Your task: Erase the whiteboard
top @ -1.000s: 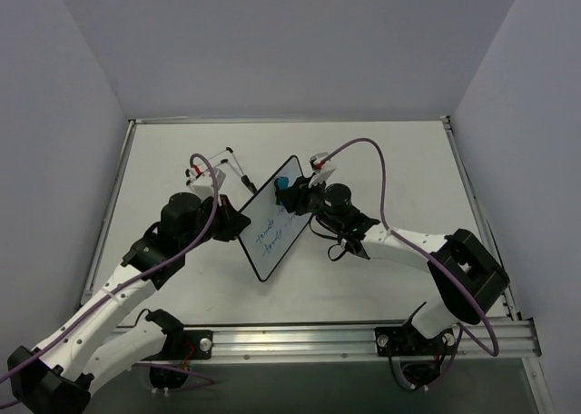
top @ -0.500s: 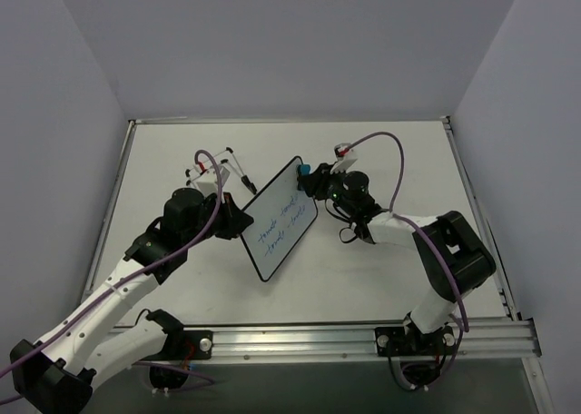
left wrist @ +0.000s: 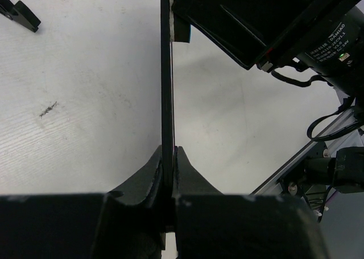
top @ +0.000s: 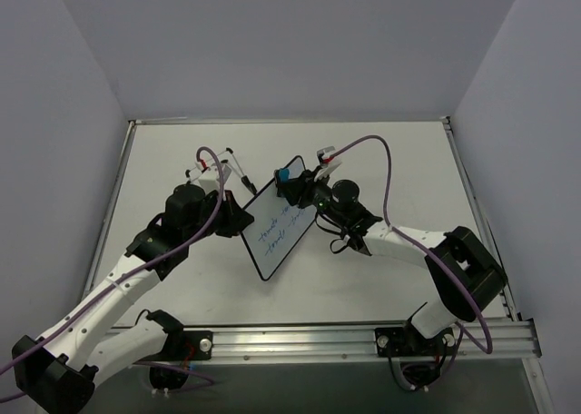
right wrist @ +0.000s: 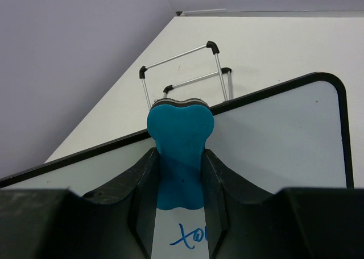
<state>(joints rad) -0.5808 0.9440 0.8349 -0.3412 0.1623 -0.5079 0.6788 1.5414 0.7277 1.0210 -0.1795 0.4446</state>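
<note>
White and black-framed, the whiteboard [top: 277,228] stands tilted up on edge near the middle of the surface [top: 399,151], between the two arms, with its written face turned toward the right arm. The left jaws are pinched narrow on its left short edge. From the left wrist the whiteboard [left wrist: 166,71] shows edge-on as a thin dark line running straight out from between the two black fingers [left wrist: 151,168], which press it from both sides. Whether its near corner touches the surface cannot be told.

The right jaws are clamped on a blue eraser [right wrist: 181,128], a waisted foam block whose rounded head sticks out past the fingertips. From above, the eraser [top: 286,174] sits on the upper long edge of the board, short of the far corner. From the right wrist it lies across the top frame of the whiteboard [right wrist: 273,140], its head rising just above that edge. Blue handwriting [top: 272,234] runs in two lines across the face, and a few strokes of it [right wrist: 190,236] show just below the eraser. A wire stand [top: 218,164] lies on the surface beyond the board, apart from it.
</note>
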